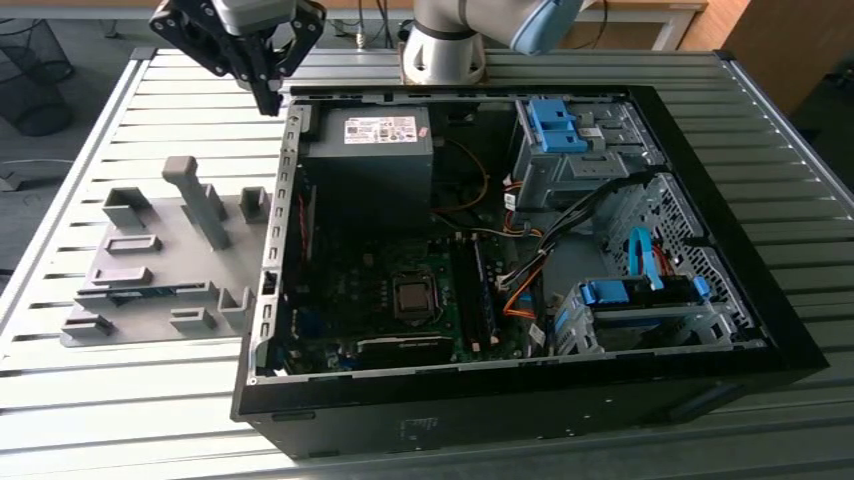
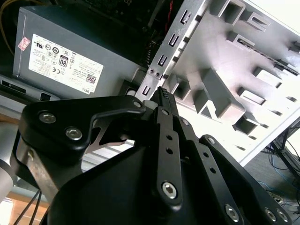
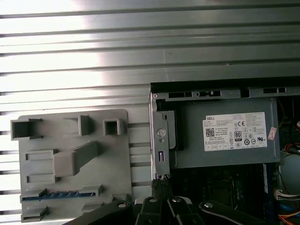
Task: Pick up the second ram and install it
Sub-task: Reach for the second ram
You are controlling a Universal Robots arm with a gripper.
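Note:
The second ram (image 1: 134, 293) is a thin blue-green stick lying edge-up in a slot of the grey fixture plate (image 1: 160, 225), on the exterior view's left. In the first wrist view the ram (image 3: 61, 194) shows as a blue strip low in the fixture (image 3: 70, 136). My black gripper (image 1: 271, 100) hangs high over the rear corner of the open computer case (image 1: 534, 400), between the fixture and the power supply (image 1: 367, 160). Its fingers meet at a point with nothing between them, in both wrist views (image 2: 161, 93) (image 3: 161, 180). It stands well apart from the ram.
The case's metal side wall (image 3: 157, 140) runs right beside the fixture. Inside lie the motherboard with its memory slots (image 1: 470, 290), cable bundles (image 1: 527, 280) and blue drive-bay clips (image 1: 550, 125). My arm's base (image 1: 447, 45) stands behind the case. The slatted metal table (image 1: 134, 400) surrounds everything.

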